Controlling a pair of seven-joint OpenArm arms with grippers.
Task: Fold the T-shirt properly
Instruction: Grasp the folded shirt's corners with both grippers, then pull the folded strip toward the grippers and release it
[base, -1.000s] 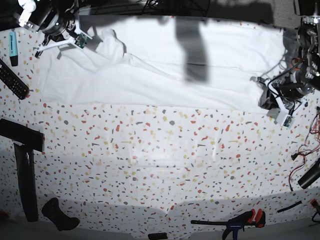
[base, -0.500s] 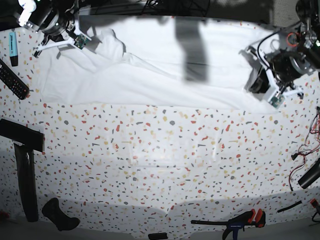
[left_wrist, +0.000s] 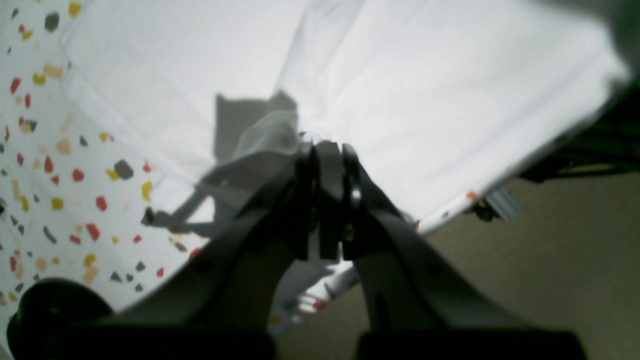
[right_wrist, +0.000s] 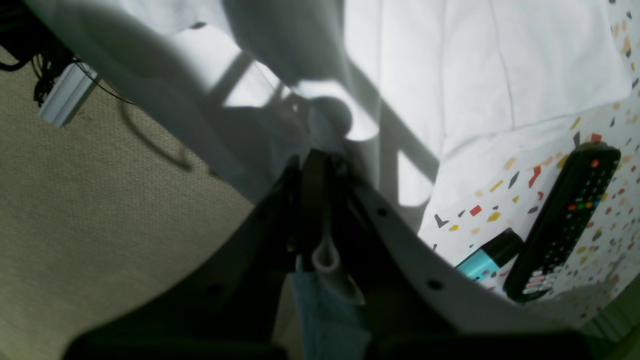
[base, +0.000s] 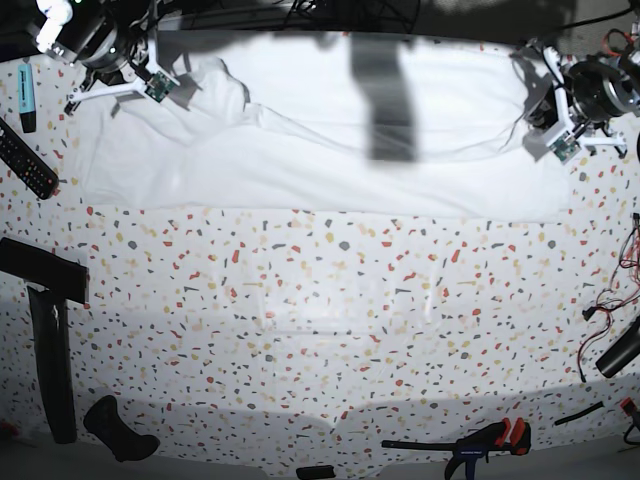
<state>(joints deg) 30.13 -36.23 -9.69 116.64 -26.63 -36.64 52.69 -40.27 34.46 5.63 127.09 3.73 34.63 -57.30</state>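
Observation:
The white T-shirt (base: 300, 150) lies spread in a long wrinkled band along the far part of the speckled table (base: 320, 320). At the band's far right end my left gripper (base: 537, 98) is shut on a bunched bit of the T-shirt (left_wrist: 400, 90); the left wrist view shows its jaws (left_wrist: 325, 152) pressed together with cloth caught at the tips. At the far left end my right gripper (base: 183, 82) is shut on the cloth too. There the T-shirt (right_wrist: 475, 75) hangs from its closed jaws (right_wrist: 315, 157).
A black remote (base: 25, 160) (right_wrist: 560, 220) and a teal marker (base: 26, 95) (right_wrist: 487, 257) lie at the far left edge. Black tools (base: 50, 350) sit at the near left, a clamp (base: 480, 440) at the front edge, and cables (base: 605, 320) at the right.
My left gripper has risen from the shirt's near right edge and swung to the far right corner, pulling that end of the cloth out with it. The right arm has stayed put.

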